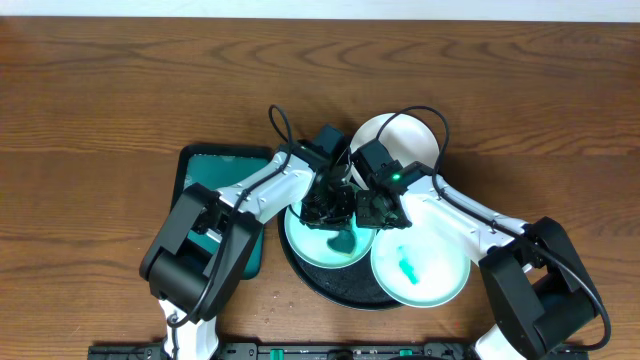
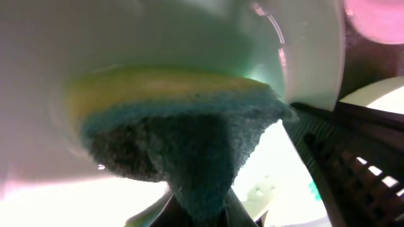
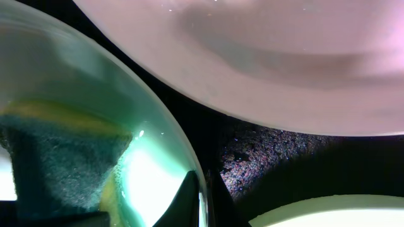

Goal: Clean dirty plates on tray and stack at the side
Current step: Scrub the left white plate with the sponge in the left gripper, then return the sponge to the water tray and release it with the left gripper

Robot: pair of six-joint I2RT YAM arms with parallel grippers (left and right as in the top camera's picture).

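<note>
A pale green plate (image 1: 312, 243) lies on the left of a round black tray (image 1: 345, 285). My left gripper (image 1: 326, 210) is shut on a yellow and blue-green sponge (image 2: 183, 145) and presses it onto this plate (image 2: 158, 38). My right gripper (image 1: 378, 212) is shut on the plate's right rim (image 3: 189, 157), one finger inside and one outside. The sponge (image 3: 57, 164) also shows in the right wrist view. A second plate (image 1: 425, 268) with a teal smear lies on the tray's right side. A white plate (image 1: 405, 140) sits behind it.
A dark teal rectangular tray (image 1: 222, 170) lies on the wooden table to the left, partly under my left arm. Both arms meet close together over the black tray. Bare wood (image 1: 120, 90) surrounds everything.
</note>
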